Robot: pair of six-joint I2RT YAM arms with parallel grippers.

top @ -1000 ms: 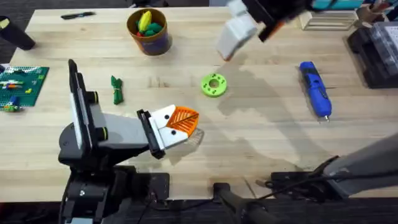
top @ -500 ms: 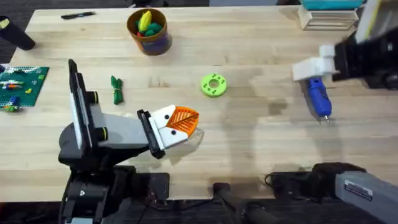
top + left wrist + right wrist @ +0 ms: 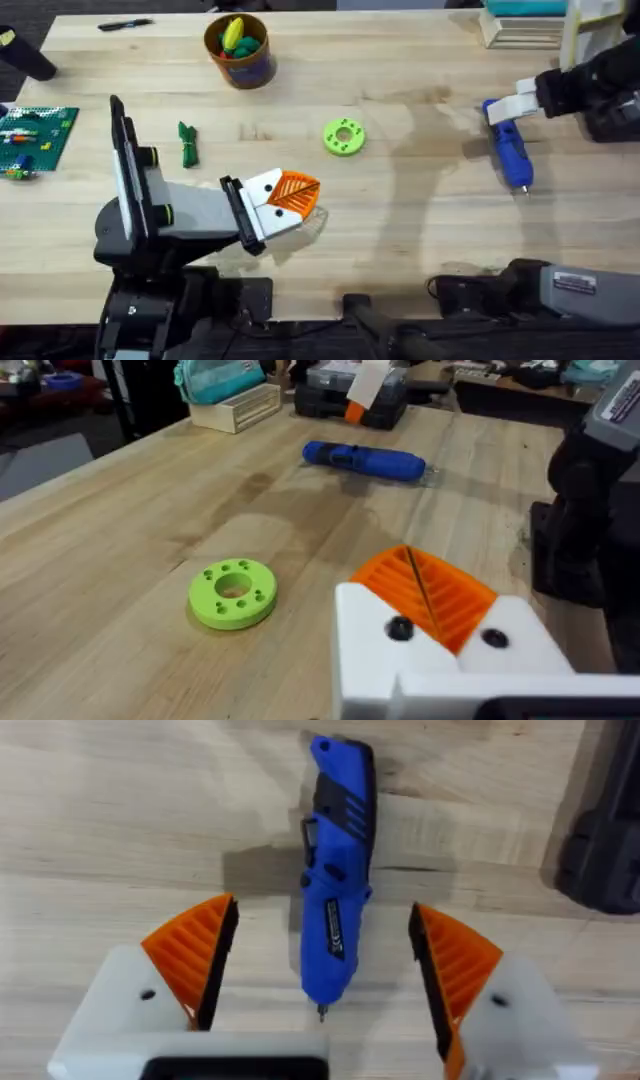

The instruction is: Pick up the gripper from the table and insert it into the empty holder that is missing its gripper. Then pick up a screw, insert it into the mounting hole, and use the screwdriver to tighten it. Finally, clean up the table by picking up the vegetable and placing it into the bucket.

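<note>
The blue screwdriver (image 3: pixel 508 148) lies at the table's right side, bit toward the front edge. My right gripper (image 3: pixel 518 101) hovers over its rear end; in the right wrist view it (image 3: pixel 322 915) is open, with the screwdriver (image 3: pixel 335 890) between the orange pads and not touched. My left gripper (image 3: pixel 290 197) rests near the front centre, its orange pads (image 3: pixel 425 592) shut together on nothing. The dark green vegetable (image 3: pixel 187 143) lies left of centre. At the back stands the bucket (image 3: pixel 240 62), holding a yellow and green toy. The loose gripper piece, the holder and the screw are out of view.
A lime-green disc (image 3: pixel 344 136) sits mid-table, between the two grippers. A black case (image 3: pixel 612 105) stands at the right edge and a teal box on a cream tray (image 3: pixel 528 22) at the back right. A green brick plate (image 3: pixel 35 135) lies far left.
My right arm has swung from the back middle of the table over to the right and come down above the screwdriver. The left arm and the table's things have not moved.
</note>
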